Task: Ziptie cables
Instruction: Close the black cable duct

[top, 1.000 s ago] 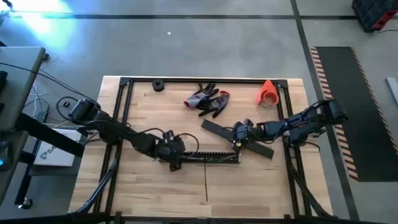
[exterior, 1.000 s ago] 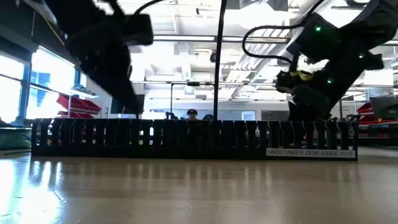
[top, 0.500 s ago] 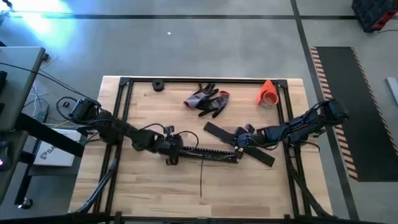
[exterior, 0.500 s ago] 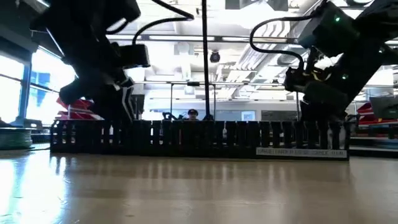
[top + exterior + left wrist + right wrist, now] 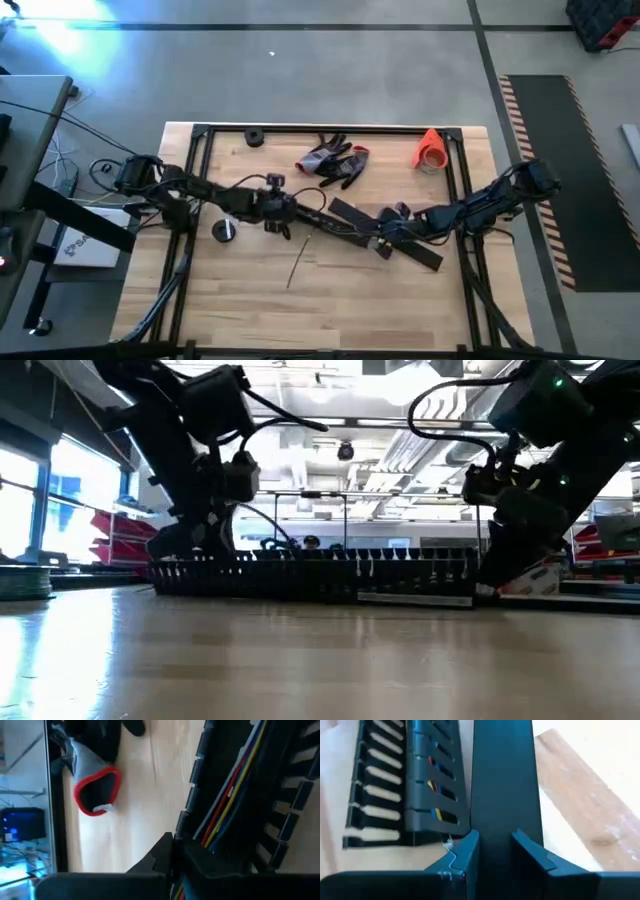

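Observation:
The cables [image 5: 227,795], thin white, red, yellow and blue wires, run along the inside of a long black slotted tray [image 5: 335,230] lying slantwise on the table. My left gripper [image 5: 278,215] is shut on the tray's left end. My right gripper [image 5: 385,242] is at the tray's right end, parted over a flat black strip [image 5: 410,240] that lies alongside the tray there. One thin loose wire [image 5: 298,266] lies on the wood nearer the front edge. My left gripper has the slotted tray by its left end [image 5: 182,845] and comes at it from the table's left, slanting down. The gripper's own body hides where the fingers meet the tray. The tray rests on the table [image 5: 300,585]. My right gripper has its fingers over the flat black strip, the gap between them narrower than the strip. It comes from the table's right, pointing down and along the strip [image 5: 502,805]. The strip lies on the table beside the tray's end [image 5: 420,820].
Grey-and-red gloves [image 5: 335,160] and an orange roll [image 5: 430,150] lie near the far edge, with a small black part [image 5: 253,137] at far left. A round black-and-white object [image 5: 224,230] sits under my left arm. A black frame [image 5: 200,180] borders the table.
My left gripper has gone toward the far edge and somewhat left, swinging the tray's left end with it. The right end has stayed by my right gripper, and the tray now lies slanted. The loose wire has slid left and turned slantwise.

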### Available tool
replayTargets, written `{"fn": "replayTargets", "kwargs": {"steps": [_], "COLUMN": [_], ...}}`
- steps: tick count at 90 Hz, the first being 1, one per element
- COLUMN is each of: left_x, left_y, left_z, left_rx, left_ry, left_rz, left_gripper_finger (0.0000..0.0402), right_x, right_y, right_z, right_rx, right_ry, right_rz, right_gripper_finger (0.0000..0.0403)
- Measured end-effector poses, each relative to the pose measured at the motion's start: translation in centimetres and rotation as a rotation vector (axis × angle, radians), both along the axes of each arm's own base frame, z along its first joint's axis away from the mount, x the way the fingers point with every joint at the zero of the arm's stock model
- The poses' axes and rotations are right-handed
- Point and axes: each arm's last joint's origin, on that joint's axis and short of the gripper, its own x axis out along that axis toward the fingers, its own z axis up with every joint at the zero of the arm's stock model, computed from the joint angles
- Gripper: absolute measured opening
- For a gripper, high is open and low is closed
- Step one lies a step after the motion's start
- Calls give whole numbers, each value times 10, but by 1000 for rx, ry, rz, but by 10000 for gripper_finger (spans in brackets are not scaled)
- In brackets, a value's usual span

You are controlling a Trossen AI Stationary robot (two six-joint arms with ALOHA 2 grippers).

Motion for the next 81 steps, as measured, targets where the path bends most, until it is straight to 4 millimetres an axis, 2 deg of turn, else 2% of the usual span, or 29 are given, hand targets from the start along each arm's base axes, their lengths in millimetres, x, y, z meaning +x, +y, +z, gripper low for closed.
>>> {"fn": "replayTargets", "kwargs": {"steps": [21, 38, 49, 59, 68, 81], "left_x": [10, 12, 18, 24, 27, 27], "left_y": [-13, -21, -29, -38, -45, -56], "left_z": [22, 37, 46, 47, 48, 50], "left_rx": [-63, -196, -354, -481, -521, -533], "left_ry": [25, 32, -26, -96, -144, -197], "left_rz": [-55, 3, 9, -6, 8, 37], "left_gripper_finger": [89, 130, 137, 135, 130, 124], "right_x": [-3, -6, -10, -19, -27, -32], "right_y": [10, 11, 11, 14, 16, 17], "right_z": [6, 18, 22, 16, 5, -6], "right_rx": [32, 78, 75, 41, -5, -33], "right_ry": [-18, -50, -41, 31, 68, 12], "right_rz": [58, 113, 120, 161, 175, 153], "right_gripper_finger": [96, 138, 181, 217, 238, 254]}}
